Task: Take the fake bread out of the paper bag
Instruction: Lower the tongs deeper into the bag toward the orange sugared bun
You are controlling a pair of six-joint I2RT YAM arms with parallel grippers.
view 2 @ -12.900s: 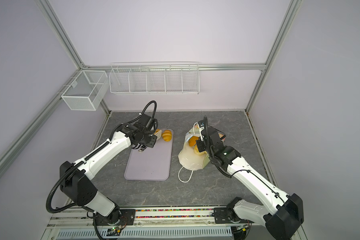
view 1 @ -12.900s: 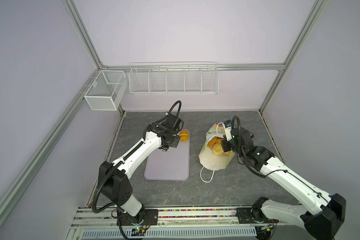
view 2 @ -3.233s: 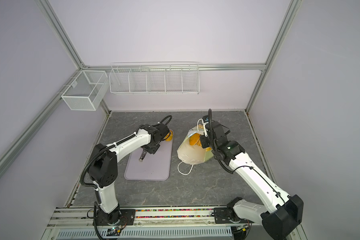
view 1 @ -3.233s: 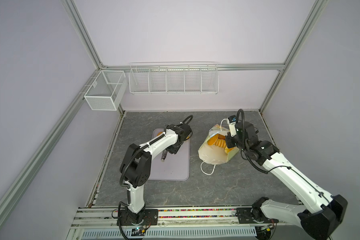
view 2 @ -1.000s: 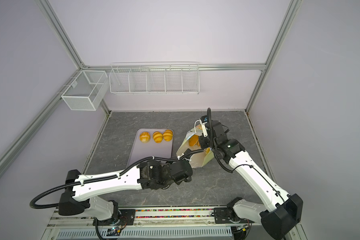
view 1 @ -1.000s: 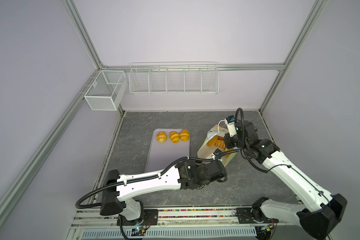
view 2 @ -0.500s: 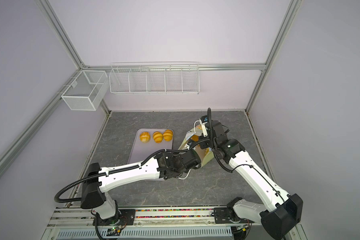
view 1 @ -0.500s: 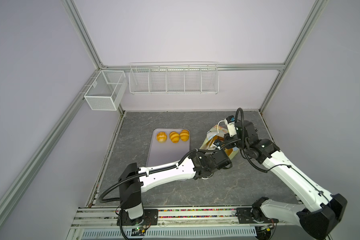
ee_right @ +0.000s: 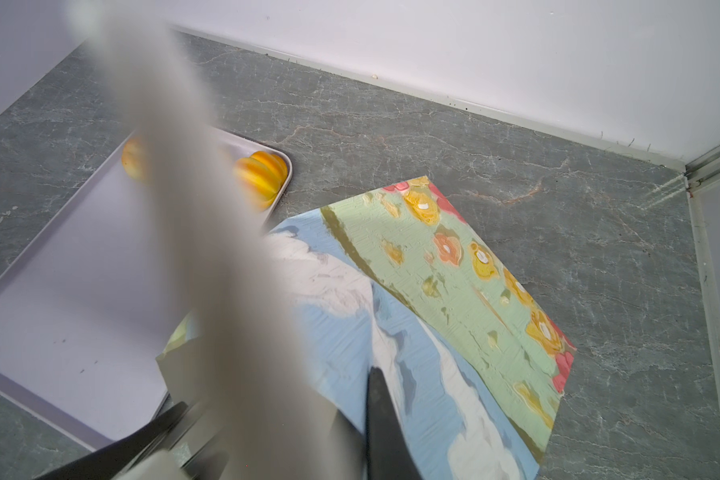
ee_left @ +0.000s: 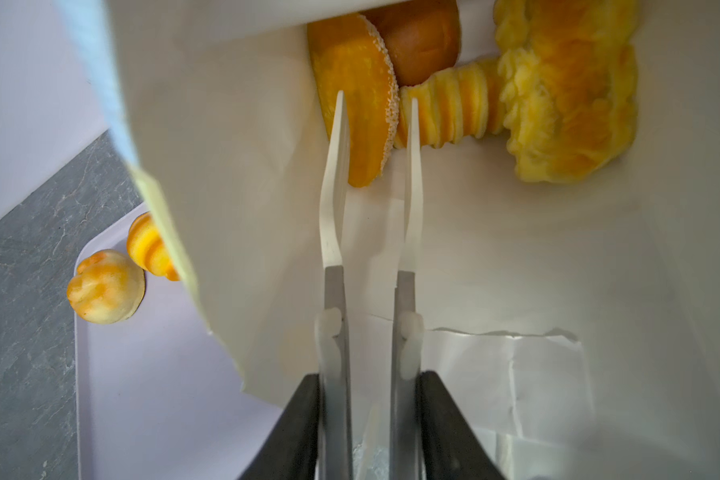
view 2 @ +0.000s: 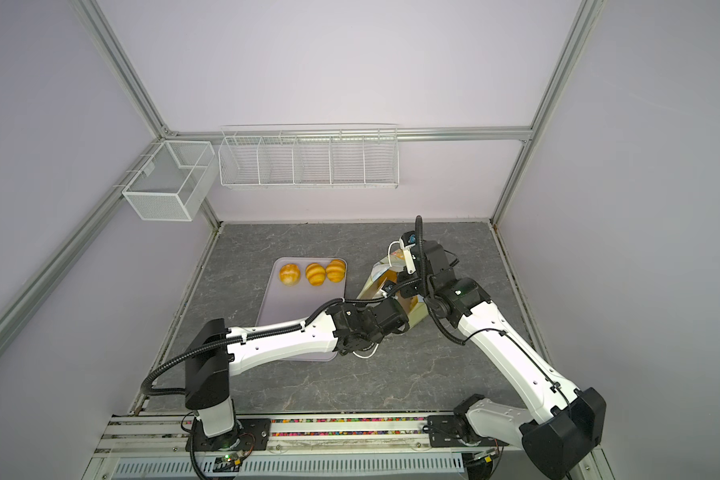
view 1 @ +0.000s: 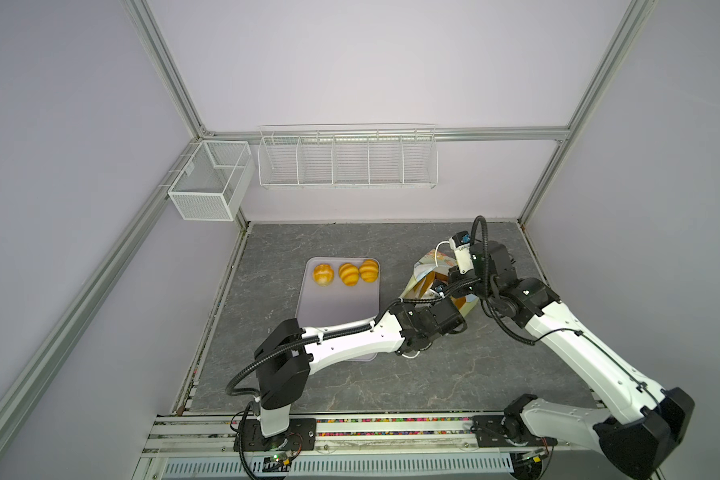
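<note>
- jaws of the left gripper (ee_left: 377, 97) have just parted from shut to a narrow gap and hold nothing. a second ago the arm was short of the mouth, and now i'm deep inside the paper bag (ee_left: 246, 166).
- the tips sit where the speckled oval (ee_left: 366, 124) meets a long ridged loaf (ee_left: 454, 108). the brown round bun (ee_left: 420, 37) and the second loaf (ee_left: 566, 91) are crowded against them.
- right gripper (view 1: 453, 277) is clamped shut, as best i can judge on the bag's rim, propping the mouth open.
- in both top views the bag lies at 3 o'clock of the tray (view 1: 337, 316). the three buns (view 1: 348, 274) line the tray's 12 o'clock end.
- three are out and four remain, so i read this as the start of the fourth pick. i'd open wider before closing.
</note>
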